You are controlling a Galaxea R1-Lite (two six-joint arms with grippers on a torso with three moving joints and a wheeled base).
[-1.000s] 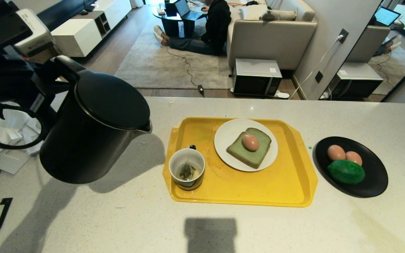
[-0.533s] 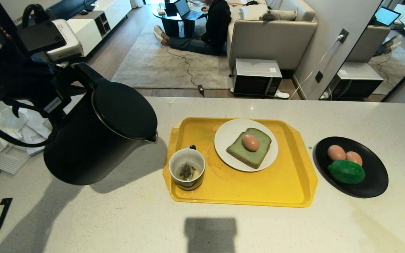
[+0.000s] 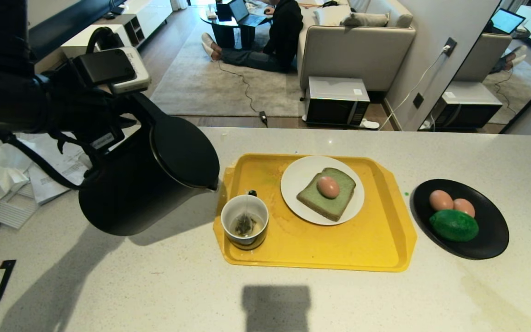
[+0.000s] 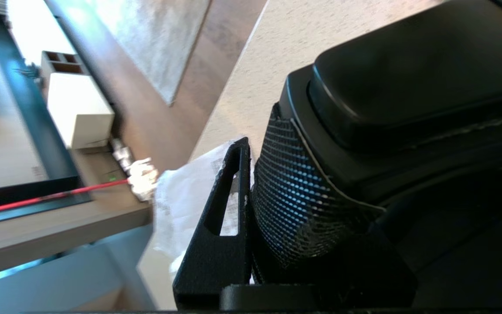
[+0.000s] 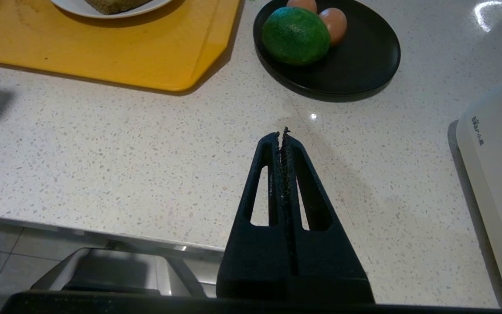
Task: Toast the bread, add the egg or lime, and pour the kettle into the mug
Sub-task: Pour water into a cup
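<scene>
My left gripper (image 3: 102, 121) is shut on the loop handle of the black kettle (image 3: 148, 182), which hangs tilted above the counter. Its spout sits at the left edge of the yellow tray (image 3: 362, 249), just up and left of the mug (image 3: 244, 222). The left wrist view shows one finger (image 4: 229, 183) pressed against the textured handle of the kettle (image 4: 408, 74). A tea bag lies in the mug. The bread (image 3: 326, 193) rests on a white plate (image 3: 297, 177) with the egg (image 3: 328, 187) on top. The lime (image 3: 453, 225) lies on a black plate. My right gripper (image 5: 282, 133) is shut and empty near the counter's front edge.
The black plate (image 3: 489, 242), right of the tray, also holds two paired eggs (image 3: 450, 203). Papers (image 3: 39, 173) lie at the counter's left end. A white appliance (image 5: 499, 174) stands at the far right. A person sits on the floor beyond the counter.
The left arm has carried the kettle to the right, toward the tray and mug, and tipped it further, so the spout is lower and closer to the mug. The right arm has stayed still.
</scene>
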